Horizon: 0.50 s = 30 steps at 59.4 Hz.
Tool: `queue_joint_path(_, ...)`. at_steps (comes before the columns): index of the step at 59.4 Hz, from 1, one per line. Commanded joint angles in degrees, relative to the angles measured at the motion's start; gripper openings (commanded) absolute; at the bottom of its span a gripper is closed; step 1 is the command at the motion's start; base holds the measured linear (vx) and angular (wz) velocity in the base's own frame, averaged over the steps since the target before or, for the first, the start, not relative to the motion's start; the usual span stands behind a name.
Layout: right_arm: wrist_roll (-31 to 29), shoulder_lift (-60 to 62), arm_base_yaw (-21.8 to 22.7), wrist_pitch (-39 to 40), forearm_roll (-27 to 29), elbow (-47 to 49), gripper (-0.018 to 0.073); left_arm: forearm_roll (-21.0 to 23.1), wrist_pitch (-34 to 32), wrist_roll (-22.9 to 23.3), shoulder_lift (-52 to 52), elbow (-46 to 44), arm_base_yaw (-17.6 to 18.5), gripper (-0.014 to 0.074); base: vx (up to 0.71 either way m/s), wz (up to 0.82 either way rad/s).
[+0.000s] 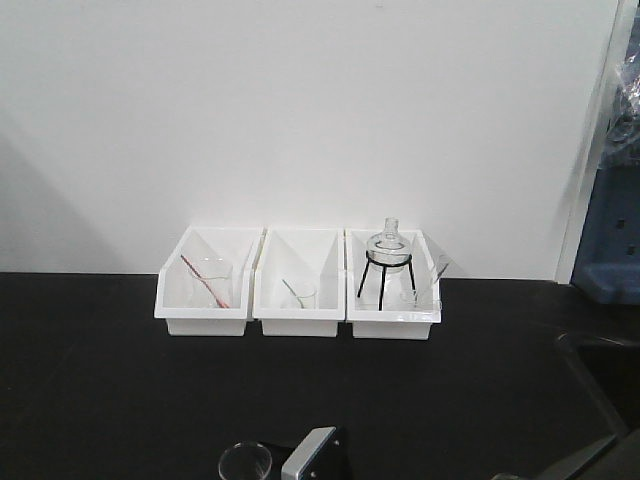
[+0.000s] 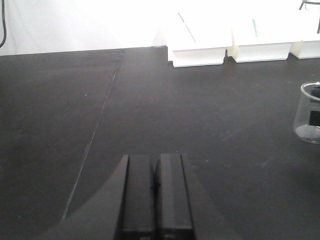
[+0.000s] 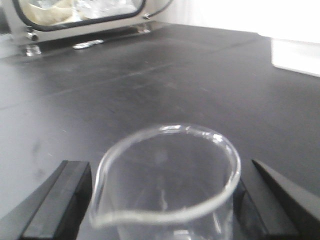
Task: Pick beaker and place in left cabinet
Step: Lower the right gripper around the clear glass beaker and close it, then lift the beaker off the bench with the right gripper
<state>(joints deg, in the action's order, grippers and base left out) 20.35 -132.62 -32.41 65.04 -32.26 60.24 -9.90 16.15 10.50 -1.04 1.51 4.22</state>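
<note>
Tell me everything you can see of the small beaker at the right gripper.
The beaker is small, clear, unmarked glass, with a thickened round rim pinched into a pour spout. It looks empty and stands upright on the black table, well in front of the white bins. The right gripper's black fingers flank it closely on both sides; whether they actually press the glass cannot be told.

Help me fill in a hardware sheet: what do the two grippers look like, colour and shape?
Left gripper: two matte black, flat-sided rectangular fingers on a black base. Right gripper: matte black fingers with blocky, wedge-like tips. No cables or markings show.
</note>
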Motion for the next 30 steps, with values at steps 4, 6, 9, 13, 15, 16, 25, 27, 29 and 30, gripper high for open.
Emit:
queue_joint_path(4, -0.35, 2.78, -0.81, 5.47, 1.15, 1.76, 0.0545, -0.08, -4.76, 0.24, -0.57, -0.65, -0.01, 0.0003, 0.0, 0.0)
queue_joint_path(6, -0.35, 2.72, -0.94, 5.35, 1.21, 1.76, 0.0508, -0.08, -4.76, 0.24, -0.57, -0.65, -0.01, 0.0003, 0.0, 0.0)
queue_joint_path(9, -0.35, 2.72, -0.94, 4.9, 1.64, 1.76, 0.0438, -0.08, -4.76, 0.24, -0.57, -0.65, -0.01, 0.0003, 0.0, 0.0)
queue_joint_path(13, -0.35, 2.72, -0.94, 4.65, 1.75, 1.76, 0.032, -0.08, -4.76, 0.24, -0.57, -0.65, -0.01, 0.0003, 0.0, 0.0)
queue_joint_path(15, -0.35, 2.72, -0.94, 4.53, 1.75, 1.76, 0.0262, -0.08, -4.76, 0.24, -0.57, -0.65, -0.01, 0.0003, 0.0, 0.0)
queue_joint_path(16, -0.35, 2.72, -0.94, 4.53, 1.75, 1.76, 0.0218, -0.08, -4.76, 0.24, -0.57, -0.65, -0.01, 0.0003, 0.0, 0.0)
queue_joint_path(25, -0.3, 2.92, -0.94, 4.58, 1.36, 1.76, -0.0015, -0.08, -4.76, 0.24, -0.57, -0.65, -0.01, 0.0003, 0.0, 0.0)
queue_joint_path(27, -0.3, 3.12, -0.94, 4.41, 1.14, 1.76, -0.0013, -0.08, -4.76, 0.24, -0.57, -0.65, -0.01, 0.0003, 0.0, 0.0)
queue_joint_path(29, -0.09, 3.44, -0.94, 4.26, 0.5, 1.76, -0.001, -0.08, -4.76, 0.24, -0.57, -0.65, -0.01, 0.0003, 0.0, 0.0)
queue_joint_path(30, 0.06, 3.67, -0.94, 4.11, 0.0, 1.7, -0.0008, -0.08, -4.76, 0.24, -0.57, -0.65, -0.01, 0.0003, 0.0, 0.0)
